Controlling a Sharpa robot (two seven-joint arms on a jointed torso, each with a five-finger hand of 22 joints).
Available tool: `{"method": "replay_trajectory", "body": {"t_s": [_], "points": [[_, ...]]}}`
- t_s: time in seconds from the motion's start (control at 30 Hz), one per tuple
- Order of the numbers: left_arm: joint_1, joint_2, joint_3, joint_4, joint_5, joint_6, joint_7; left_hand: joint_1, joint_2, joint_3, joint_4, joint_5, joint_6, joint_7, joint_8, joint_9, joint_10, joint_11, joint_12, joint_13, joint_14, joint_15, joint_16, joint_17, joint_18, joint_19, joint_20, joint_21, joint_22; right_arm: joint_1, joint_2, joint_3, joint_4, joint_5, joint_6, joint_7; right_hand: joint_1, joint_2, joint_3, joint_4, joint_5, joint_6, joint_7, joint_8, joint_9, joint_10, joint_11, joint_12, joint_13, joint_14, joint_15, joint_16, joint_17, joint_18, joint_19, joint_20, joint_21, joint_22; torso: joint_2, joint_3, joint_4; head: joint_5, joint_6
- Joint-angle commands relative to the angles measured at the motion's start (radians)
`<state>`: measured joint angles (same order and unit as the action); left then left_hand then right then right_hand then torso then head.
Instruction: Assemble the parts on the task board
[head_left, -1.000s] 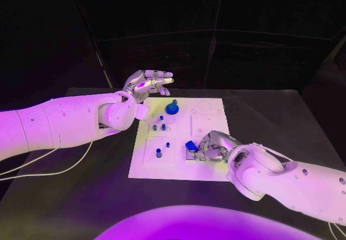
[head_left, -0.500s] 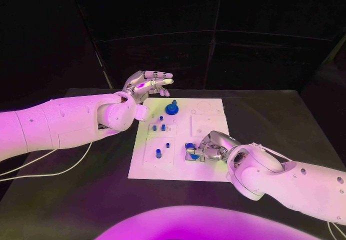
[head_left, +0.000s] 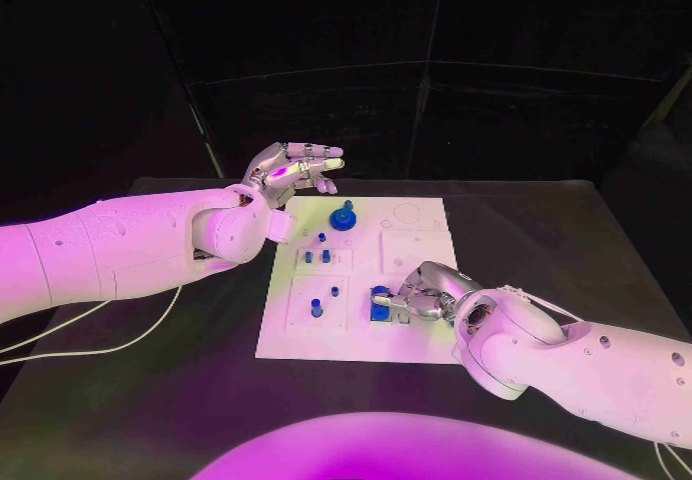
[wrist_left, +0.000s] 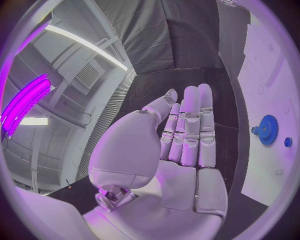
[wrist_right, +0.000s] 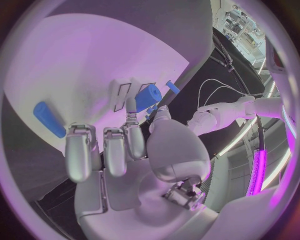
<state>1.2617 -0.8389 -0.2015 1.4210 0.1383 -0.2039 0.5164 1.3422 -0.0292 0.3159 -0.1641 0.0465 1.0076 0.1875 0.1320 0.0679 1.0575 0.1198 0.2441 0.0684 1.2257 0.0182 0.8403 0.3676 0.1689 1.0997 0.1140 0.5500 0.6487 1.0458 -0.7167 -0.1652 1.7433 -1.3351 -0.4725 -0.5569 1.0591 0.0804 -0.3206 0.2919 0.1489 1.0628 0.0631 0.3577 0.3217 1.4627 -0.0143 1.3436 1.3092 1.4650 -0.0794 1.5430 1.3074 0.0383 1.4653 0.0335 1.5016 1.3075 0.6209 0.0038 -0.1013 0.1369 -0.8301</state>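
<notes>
task board (head_left: 361, 275) lies mid-table, white, long edge running away from the robot. the right hand (head_left: 423, 293) is down over its near right area, and a blue part (head_left: 381, 303) sits at the fingertips there, on or in a recess of the board. in the right wrist view a blue cylinder (wrist_right: 147, 97) lies just past the fingertips with the thumb close beside it; whether it is pinched or only touched i cannot tell. the other fingers (wrist_right: 105, 150) are curled in toward the palm. a second blue piece (wrist_right: 47, 119) lies flat on the board, apart from the hand.

step in hand, as i judge it: seating that blue part into its slot. to do it well, hold it square to the recess, press straight down, no sideways shove, and let go only once it sits flush.

left hand (head_left: 296, 166) hovers above the far left corner of the board, palm facing sideways, fingers (wrist_left: 190, 125) straight and close together, thumb off to the side, holding nothing and touching nothing. blue gear (head_left: 343, 216) stands on the board's far end, just beside that hand, untouched. smaller blue pegs (head_left: 319, 256) stand in the left column of the board.
</notes>
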Motion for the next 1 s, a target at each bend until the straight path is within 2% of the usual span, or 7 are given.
{"method": "replay_trajectory", "body": {"t_s": [0.03, 0.13, 0.33, 0.37, 0.57, 0.73, 1.0], "points": [[0.002, -0.001, 0.001, 0.002, 0.001, 0.013, 0.002, 0.002, 0.006, -0.006, -0.002, 0.002, -0.006, 0.003, -0.001, -0.002, -0.007, -0.003, 0.006, -0.001, 0.0, 0.005, -0.005, -0.001, 0.012, 0.0, 0.005, -0.005, -0.002, 0.002, -0.002, 0.001, 0.007, -0.008, 0.01, 0.019, 0.033, 0.003, 0.003, -0.012, 0.035, -0.01, 0.0, -0.008, 0.004, -0.004, 0.003, -0.005, 0.06, 0.092, 0.003, -0.006, 0.198, -0.009, 0.052, 0.0, -0.006, 0.134, 0.001, -0.0006, -0.0005, -0.003, 0.0], [0.002, -0.002, 0.001, 0.003, 0.001, 0.014, 0.002, 0.002, 0.006, -0.006, -0.002, 0.002, -0.006, 0.003, -0.001, -0.002, -0.007, -0.003, 0.006, -0.001, 0.0, 0.005, -0.005, -0.001, 0.012, 0.0, 0.005, -0.005, -0.002, 0.002, -0.006, 0.001, 0.013, -0.009, 0.02, 0.029, 0.091, 0.001, 0.015, -0.035, 0.082, -0.008, 0.0, -0.012, 0.008, -0.002, 0.003, -0.004, 0.064, 0.093, 0.004, -0.005, 0.199, -0.009, 0.053, 0.001, -0.006, 0.135, 0.001, 0.0001, 0.0006, -0.002, -0.002], [0.002, -0.003, 0.001, 0.003, 0.001, 0.015, 0.002, 0.002, 0.006, -0.006, -0.002, 0.002, -0.006, 0.003, -0.001, -0.002, -0.007, -0.003, 0.006, -0.001, 0.0, 0.005, -0.005, -0.001, 0.012, 0.0, 0.005, -0.005, -0.002, 0.002, -0.014, 0.001, 0.025, -0.011, 0.03, 0.04, 0.166, 0.001, 0.031, -0.075, 0.105, -0.003, -0.001, -0.018, 0.015, 0.0, 0.002, -0.003, 0.069, 0.093, 0.003, -0.005, 0.199, -0.009, 0.054, 0.001, -0.005, 0.137, 0.001, -0.0003, 0.0003, -0.003, -0.003], [0.002, -0.003, 0.001, 0.003, 0.001, 0.015, 0.002, 0.002, 0.006, -0.006, -0.002, 0.002, -0.006, 0.003, -0.001, -0.002, -0.007, -0.003, 0.006, -0.001, 0.0, 0.005, -0.005, -0.001, 0.012, 0.0, 0.005, -0.005, -0.002, 0.002, -0.015, 0.001, 0.026, -0.015, 0.033, 0.039, 0.193, 0.002, 0.039, -0.093, 0.106, -0.002, -0.001, -0.019, 0.017, 0.001, 0.001, -0.003, 0.07, 0.093, 0.003, -0.005, 0.2, -0.009, 0.054, 0.0, -0.005, 0.137, 0.001, -0.0001, -0.0004, -0.002, -0.003], [0.002, -0.003, 0.001, 0.003, 0.001, 0.016, 0.002, 0.002, 0.006, -0.006, -0.002, 0.002, -0.006, 0.003, -0.001, -0.002, -0.007, -0.003, 0.006, -0.001, 0.0, 0.005, -0.005, -0.001, 0.012, 0.0, 0.005, -0.005, -0.002, 0.002, -0.011, 0.0, 0.02, -0.025, 0.043, 0.031, 0.263, 0.016, 0.073, -0.14, 0.073, 0.007, -0.006, -0.02, 0.022, 0.003, -0.003, -0.002, 0.074, 0.093, -0.001, -0.005, 0.2, -0.009, 0.054, -0.002, -0.004, 0.139, 0.001, -0.0005, 0.0006, -0.003, -0.004], [0.002, -0.003, 0.001, 0.003, 0.001, 0.018, 0.002, 0.003, 0.008, -0.006, -0.002, 0.002, -0.007, 0.004, -0.002, -0.002, -0.009, -0.002, 0.006, -0.001, 0.0, 0.005, -0.006, -0.001, 0.012, 0.001, 0.005, -0.006, -0.002, 0.002, -0.006, 0.001, 0.011, -0.029, 0.048, 0.022, 0.287, 0.034, 0.096, -0.157, 0.06, 0.01, -0.01, -0.022, 0.025, 0.004, -0.007, -0.002, 0.076, 0.093, -0.004, -0.005, 0.2, -0.01, 0.055, -0.005, -0.004, 0.14, 0.0, -0.0004, 0.0029, -0.004, -0.005], [0.002, -0.003, 0.001, 0.003, 0.001, 0.019, 0.002, 0.002, 0.008, -0.007, -0.001, 0.002, -0.008, 0.005, -0.002, -0.002, -0.009, -0.002, 0.006, -0.001, 0.0, 0.006, -0.006, -0.001, 0.012, 0.001, 0.005, -0.006, -0.002, 0.002, -0.013, 0.001, 0.016, -0.031, 0.062, 0.029, 0.298, 0.023, 0.102, -0.172, 0.062, 0.011, -0.01, -0.025, 0.027, 0.005, -0.008, -0.002, 0.078, 0.093, -0.005, -0.005, 0.2, -0.009, 0.055, -0.006, -0.005, 0.139, 0.0, -0.0009, -0.0003, -0.002, -0.003]]}}
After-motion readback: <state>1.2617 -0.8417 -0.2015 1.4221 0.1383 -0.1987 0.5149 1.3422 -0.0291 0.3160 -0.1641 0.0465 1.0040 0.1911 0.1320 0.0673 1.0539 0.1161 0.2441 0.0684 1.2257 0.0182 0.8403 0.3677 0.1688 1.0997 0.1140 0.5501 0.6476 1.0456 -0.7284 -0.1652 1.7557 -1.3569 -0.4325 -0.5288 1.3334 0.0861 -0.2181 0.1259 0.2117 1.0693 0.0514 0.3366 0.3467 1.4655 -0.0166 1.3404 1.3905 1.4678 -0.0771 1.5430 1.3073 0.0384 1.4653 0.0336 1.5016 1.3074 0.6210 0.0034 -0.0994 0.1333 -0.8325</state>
